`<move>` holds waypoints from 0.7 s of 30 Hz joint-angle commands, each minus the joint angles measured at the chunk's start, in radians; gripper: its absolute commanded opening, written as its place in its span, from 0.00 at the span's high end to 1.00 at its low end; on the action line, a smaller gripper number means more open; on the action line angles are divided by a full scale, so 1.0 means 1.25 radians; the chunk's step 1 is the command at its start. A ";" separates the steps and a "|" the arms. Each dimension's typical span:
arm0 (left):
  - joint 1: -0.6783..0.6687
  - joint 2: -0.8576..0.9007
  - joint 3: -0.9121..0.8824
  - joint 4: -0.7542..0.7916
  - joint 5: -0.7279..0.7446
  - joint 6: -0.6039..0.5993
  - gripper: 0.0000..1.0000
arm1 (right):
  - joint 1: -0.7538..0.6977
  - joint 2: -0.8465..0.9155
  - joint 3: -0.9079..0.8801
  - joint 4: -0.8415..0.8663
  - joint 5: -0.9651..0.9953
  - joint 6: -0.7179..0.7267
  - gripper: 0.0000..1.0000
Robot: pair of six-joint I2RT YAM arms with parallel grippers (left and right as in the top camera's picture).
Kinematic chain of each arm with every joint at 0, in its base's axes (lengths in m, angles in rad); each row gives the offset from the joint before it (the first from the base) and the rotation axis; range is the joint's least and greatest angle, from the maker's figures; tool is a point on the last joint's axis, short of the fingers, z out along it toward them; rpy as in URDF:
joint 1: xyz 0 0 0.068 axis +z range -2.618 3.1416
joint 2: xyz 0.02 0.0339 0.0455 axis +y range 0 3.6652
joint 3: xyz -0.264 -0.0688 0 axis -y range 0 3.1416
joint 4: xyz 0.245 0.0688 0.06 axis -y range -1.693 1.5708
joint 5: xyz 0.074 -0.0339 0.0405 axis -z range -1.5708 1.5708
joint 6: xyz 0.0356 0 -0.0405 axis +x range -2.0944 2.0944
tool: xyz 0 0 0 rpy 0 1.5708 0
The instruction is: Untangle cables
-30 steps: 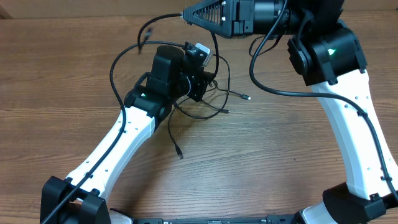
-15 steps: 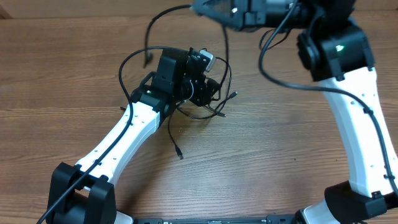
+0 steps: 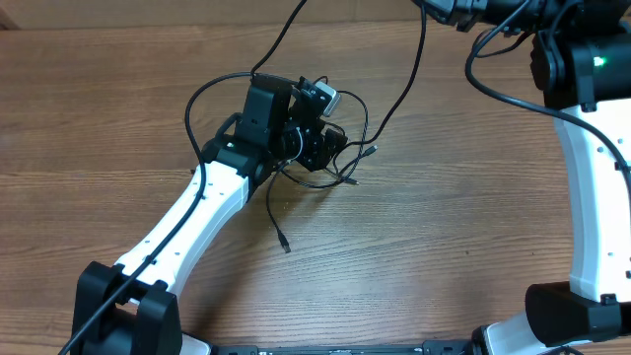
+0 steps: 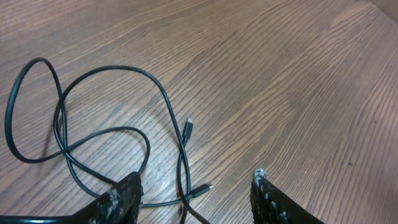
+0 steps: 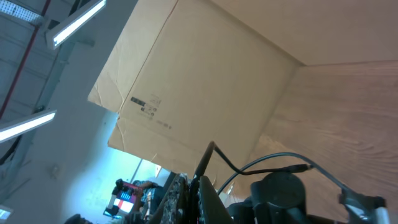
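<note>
Overhead: left hand (image 3: 333,148) over tangled cables (image 3: 274,222) on wooden table (image 3: 444,227)

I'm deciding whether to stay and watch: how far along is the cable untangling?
Done: nothing looks separated yet. In hand: the right gripper is shut on one cable, which runs off the top of the overhead view, and the left gripper hangs open over the remaining loops. Left: those loops cross one another on the table, a plug end lying loose beside them.

Wood-grain table (image 3: 444,247), large cardboard box (image 5: 186,81), bright ceiling strip lights (image 5: 74,23) beyond
</note>
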 commanded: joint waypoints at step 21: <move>0.007 -0.029 0.002 0.032 0.114 -0.014 0.44 | -0.064 0.009 0.012 -0.031 0.060 -0.053 0.96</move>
